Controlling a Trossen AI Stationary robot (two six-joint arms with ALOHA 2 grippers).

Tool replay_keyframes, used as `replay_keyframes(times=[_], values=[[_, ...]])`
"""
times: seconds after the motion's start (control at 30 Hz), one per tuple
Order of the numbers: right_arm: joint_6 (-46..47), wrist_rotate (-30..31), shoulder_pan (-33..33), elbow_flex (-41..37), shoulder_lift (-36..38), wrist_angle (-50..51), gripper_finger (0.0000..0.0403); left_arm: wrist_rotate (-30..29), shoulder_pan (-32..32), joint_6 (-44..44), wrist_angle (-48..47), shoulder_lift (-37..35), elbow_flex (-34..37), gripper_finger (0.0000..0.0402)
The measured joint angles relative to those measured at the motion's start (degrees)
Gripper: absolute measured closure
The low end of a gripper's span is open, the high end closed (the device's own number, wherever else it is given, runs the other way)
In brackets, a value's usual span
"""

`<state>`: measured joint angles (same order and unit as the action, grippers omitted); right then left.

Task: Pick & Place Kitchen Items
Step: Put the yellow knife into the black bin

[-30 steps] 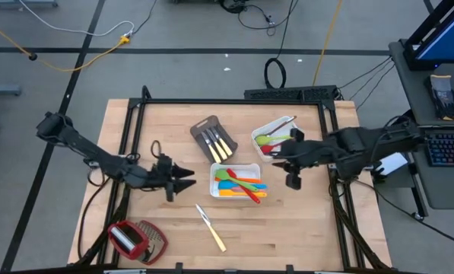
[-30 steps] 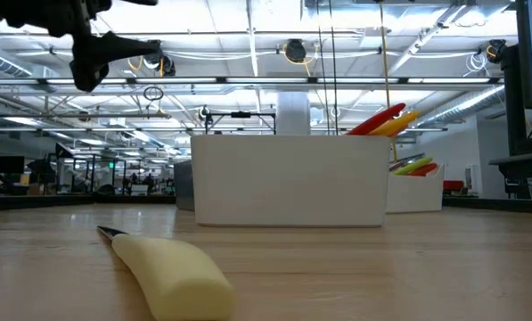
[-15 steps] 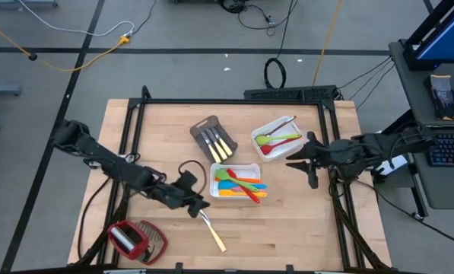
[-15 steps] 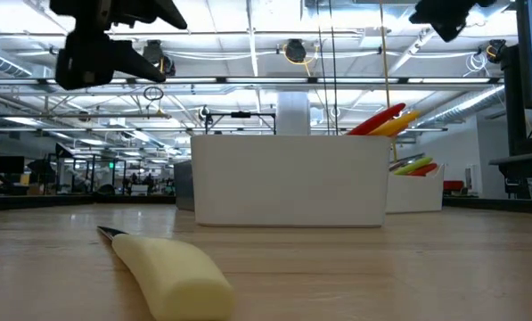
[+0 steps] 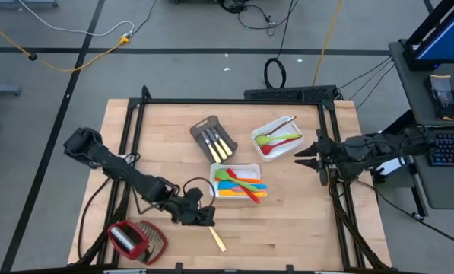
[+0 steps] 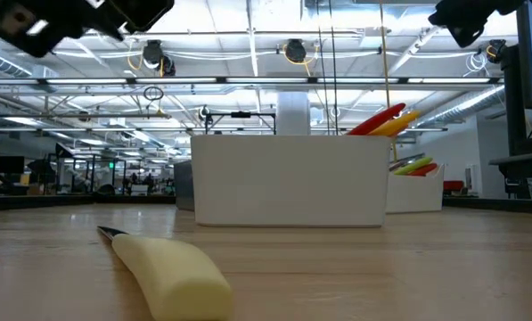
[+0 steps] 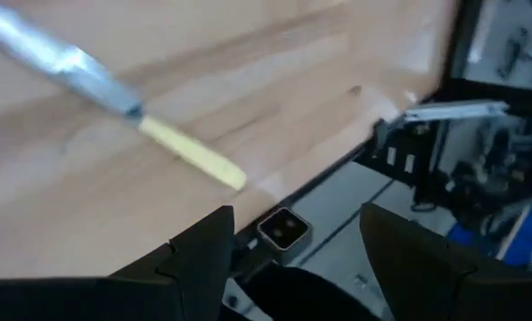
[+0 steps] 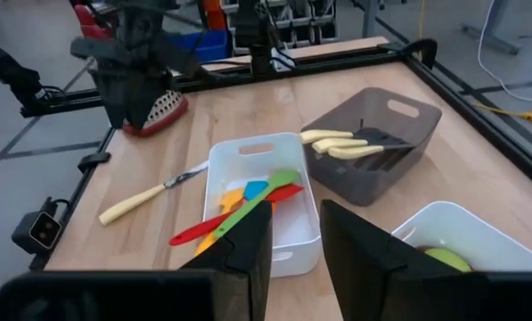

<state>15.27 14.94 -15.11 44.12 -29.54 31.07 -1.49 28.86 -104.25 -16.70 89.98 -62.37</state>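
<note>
A knife (image 5: 217, 239) with a pale yellow handle (image 7: 192, 153) lies flat on the wooden table near its front edge. My left gripper (image 5: 202, 215) hovers open well above its blade end, and in the left wrist view (image 7: 292, 259) the knife lies beyond the fingers. My right gripper (image 5: 300, 158) hangs at the table's right side, high above it, its fingers (image 8: 248, 241) a little apart with nothing between them. A white tray (image 5: 238, 183) mid-table holds several coloured utensils.
A grey tray (image 5: 214, 139) with pale-handled knives sits behind the white one. Another white tray (image 5: 276, 137) with green and red spoons stands at the back right. A red-and-silver grater (image 5: 135, 238) lies at the front left. Bare wood (image 5: 295, 228) spans the front right.
My left gripper has swung toward the table's near edge and rightward until it is over the knife, rolling as it went. My right gripper has drawn back from the back-right white tray toward the table's right edge. The knife has stayed where it was.
</note>
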Motion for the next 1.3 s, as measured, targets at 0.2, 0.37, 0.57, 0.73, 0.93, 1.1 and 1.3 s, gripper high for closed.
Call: replay_keyframes(times=[0.2,0.37,0.57,0.73,0.93,1.1,1.3], values=[[-1.73,-0.02,0.00,0.00,0.31,1.12,0.0314,0.05,2.06,-13.80,2.59,5.03,0.03,0.0151],[-2.93,-0.03,0.00,0.00,0.56,2.15,0.0314,-0.01,3.19,-20.36,6.58,8.61,0.04,0.0151],[-3.98,-0.02,0.00,0.00,2.20,2.18,0.0314,-2.96,3.85,-22.29,10.14,11.93,0.05,0.0151],[-3.96,-0.01,0.01,0.00,4.02,2.16,0.0314,-3.08,3.81,-23.25,11.25,14.26,0.09,0.0151],[-3.98,-0.02,0.00,0.00,5.02,2.23,0.0314,-3.50,3.81,-25.16,11.57,15.76,0.13,0.0151],[-3.98,-0.02,0.02,0.00,5.07,2.20,0.0314,-1.37,3.81,-23.90,11.31,15.78,0.13,0.0151],[-4.18,-0.02,0.02,0.00,5.07,2.20,0.0314,-1.22,4.02,-22.28,10.34,15.78,0.13,0.0151]])
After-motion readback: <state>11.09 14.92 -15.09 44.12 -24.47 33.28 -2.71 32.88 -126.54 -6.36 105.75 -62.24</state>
